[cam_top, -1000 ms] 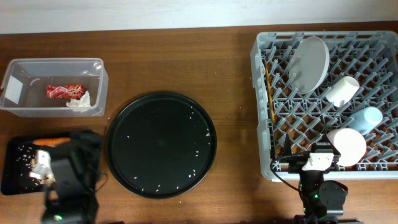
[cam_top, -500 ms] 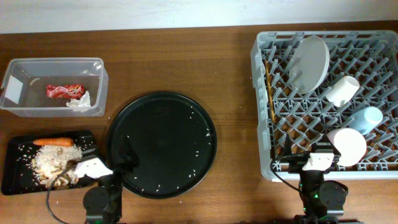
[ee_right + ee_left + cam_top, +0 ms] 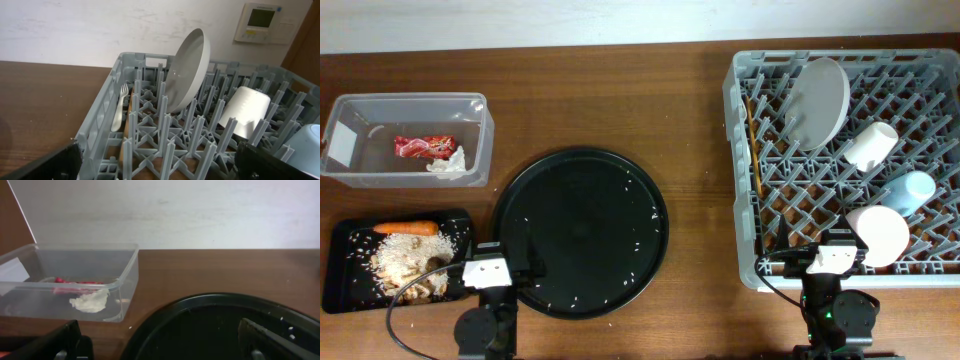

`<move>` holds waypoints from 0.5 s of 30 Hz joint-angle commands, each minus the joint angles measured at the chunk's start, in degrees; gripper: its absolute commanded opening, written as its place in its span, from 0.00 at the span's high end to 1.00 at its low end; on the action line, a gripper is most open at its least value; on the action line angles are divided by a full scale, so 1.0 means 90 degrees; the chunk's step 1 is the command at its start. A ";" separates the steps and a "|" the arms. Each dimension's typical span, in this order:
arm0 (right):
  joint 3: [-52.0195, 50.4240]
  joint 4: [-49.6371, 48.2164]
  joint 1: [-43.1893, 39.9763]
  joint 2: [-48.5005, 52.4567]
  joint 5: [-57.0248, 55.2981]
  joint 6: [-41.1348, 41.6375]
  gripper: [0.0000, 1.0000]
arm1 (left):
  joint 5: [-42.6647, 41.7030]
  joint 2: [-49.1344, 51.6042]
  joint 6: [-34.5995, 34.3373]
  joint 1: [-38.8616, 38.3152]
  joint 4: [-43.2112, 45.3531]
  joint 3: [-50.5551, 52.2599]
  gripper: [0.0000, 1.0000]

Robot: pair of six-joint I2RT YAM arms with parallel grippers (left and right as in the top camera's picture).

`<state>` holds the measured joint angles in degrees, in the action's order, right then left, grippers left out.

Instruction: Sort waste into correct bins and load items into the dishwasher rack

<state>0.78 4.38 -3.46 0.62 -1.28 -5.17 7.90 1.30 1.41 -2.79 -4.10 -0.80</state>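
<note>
The clear tub [image 3: 380, 105] at the far left holds the red wrapper [image 3: 423, 146] and white tissue [image 3: 447, 164]; both also show in the left wrist view [image 3: 90, 301]. The shallow black tray [image 3: 342, 285] holds the carrot [image 3: 406, 227], rice [image 3: 408, 255] and brown scraps [image 3: 423, 287]. The grey rack [image 3: 745, 200] holds the plate [image 3: 819, 103], white cup [image 3: 871, 146], pale blue cup [image 3: 912, 190], white bowl [image 3: 881, 235], chopsticks [image 3: 754, 140] and fork [image 3: 119, 107]. My left gripper [image 3: 160, 347] is open and empty at the round tray's front left rim. My right gripper [image 3: 160, 167] is open and empty at the rack's front edge.
The large round black tray [image 3: 582, 230] lies mid-table with scattered rice grains on it. Bare wooden table runs between it and the rack. A wall with a thermostat panel [image 3: 261, 22] stands behind the rack.
My left arm has moved right from over the shallow black tray to the round tray's front left rim, uncovering the carrot, rice and scraps. The right arm has not moved.
</note>
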 commanded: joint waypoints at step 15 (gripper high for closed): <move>-0.0051 0.0022 -0.0046 -0.0049 -0.0058 -0.0044 0.01 | -0.0019 -0.0112 0.0381 -0.0019 -0.0007 0.0027 0.01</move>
<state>0.78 4.38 -3.46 0.62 -1.30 -5.19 7.90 0.95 3.70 -2.79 -4.10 -0.80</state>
